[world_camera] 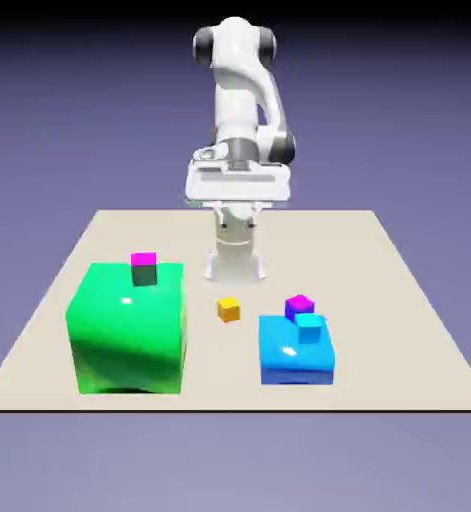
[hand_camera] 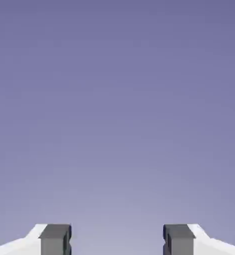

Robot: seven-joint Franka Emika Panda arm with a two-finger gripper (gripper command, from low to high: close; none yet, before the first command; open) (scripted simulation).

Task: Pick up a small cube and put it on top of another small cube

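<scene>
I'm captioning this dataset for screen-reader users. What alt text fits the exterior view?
A white robot arm stands near the middle of a beige table, touching nothing. A tiny yellow-orange cube lies between a big green block bearing a tiny magenta-topped, dark-green-sided cube and a lower blue block bearing a small cyan cube, with a purple-sided magenta-topped cube just behind.

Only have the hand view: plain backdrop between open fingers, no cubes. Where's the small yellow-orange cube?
Observer: The small yellow-orange cube sits on the table, in the gap between the big green block and the blue block.
Operator: And the cube to stack on?
Observer: The magenta-topped cube with dark green sides stands on top of the big green block, at its far edge.
Operator: Gripper near either?
Observer: No. The gripper hangs high above the table by the robot's base, apart from both cubes.
</scene>
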